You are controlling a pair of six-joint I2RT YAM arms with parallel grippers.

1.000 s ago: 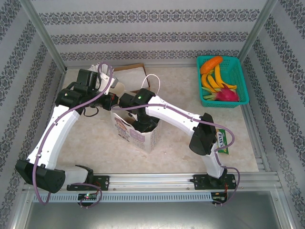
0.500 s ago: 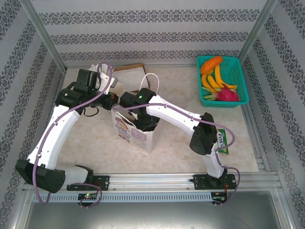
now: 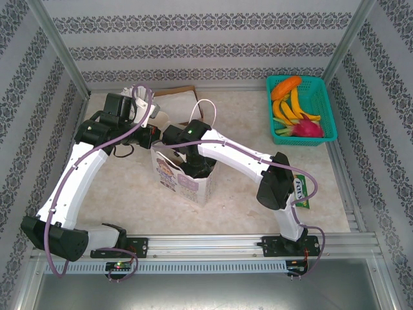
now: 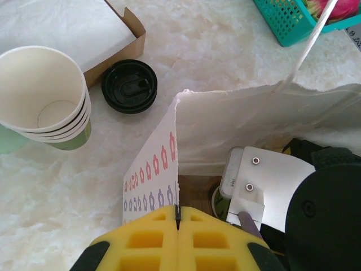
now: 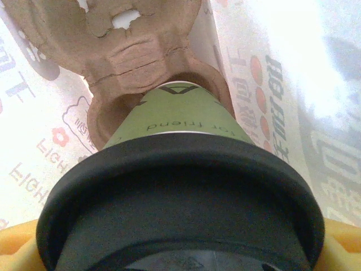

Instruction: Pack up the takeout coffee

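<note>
Though already down inside paper bag [image 3: 187,184], not yet let go of: takeout coffee [image 5: 180,121] clamped at black lid [image 5: 180,197] by right gripper [image 5: 180,254], yellow pads [image 5: 14,254] against lid at both lower corners of right wrist frame. Past lid, upper centre: green cup base entering one well of brown pulp carrier [image 5: 141,56] on bag floor. Cannot tell whether fully seated or only touching rim of well.

Left wrist frame, bottom centre: left gripper [image 4: 177,217] pinched shut on top edge of printed bag wall, holding mouth open. Lower right of same frame: white body of right arm's wrist down in bag, sliver of green cup just beside it.

Farther out, upper left of that frame: stack of cream cups [image 4: 45,84], loose black lids [image 4: 130,86] just beside, cardboard box [image 4: 132,42] behind. None needed, by my read. Top view, upper right: teal basket [image 3: 303,142] of fruit, well apart from bag. Green packet [image 3: 300,190] at right, near right arm's elbow.

Progress, as judged: mostly done. Cup lidded, inside bag, at carrier. Left to do: press down into well, open right jaws, lift out without dragging cup or snagging white handle [image 3: 205,102], then release bag edge. Main risk: tipping cup on withdrawal.
</note>
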